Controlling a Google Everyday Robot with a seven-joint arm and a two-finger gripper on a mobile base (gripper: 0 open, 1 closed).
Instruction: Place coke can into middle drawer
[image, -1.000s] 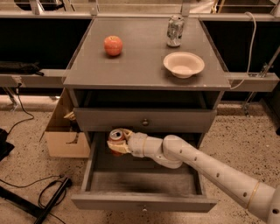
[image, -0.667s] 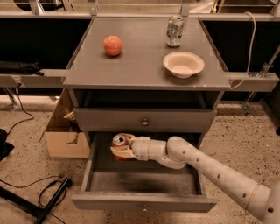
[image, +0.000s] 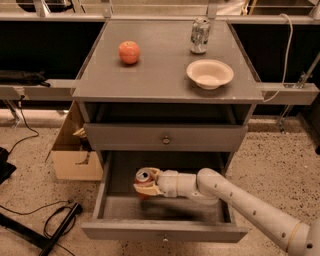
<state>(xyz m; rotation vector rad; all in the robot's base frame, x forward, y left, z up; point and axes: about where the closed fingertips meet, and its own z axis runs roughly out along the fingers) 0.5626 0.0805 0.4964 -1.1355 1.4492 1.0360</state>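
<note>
We see the coke can (image: 145, 176) on the left side, inside the open middle drawer (image: 165, 233). Our gripper (image: 148, 184) has its fingers wrapped around the can. The arm (image: 240, 200) comes in from the right.

Lighting: even, overhead, moderately bright. Flat grey desk (image: 160, 75) top shows a soft sheen. Open grey wooden middle drawer (image: 165, 231): interior dim. Cream gripper (image: 145, 182) inside it, clasping the small red coke can (image: 145, 175), sits in shade.

two cans (image: 146, 176) (image: 200, 35), one apple (image: 129, 52), bowl (image: 210, 75), tool (image: 144, 184) in drawer (image: 165, 232).
</note>
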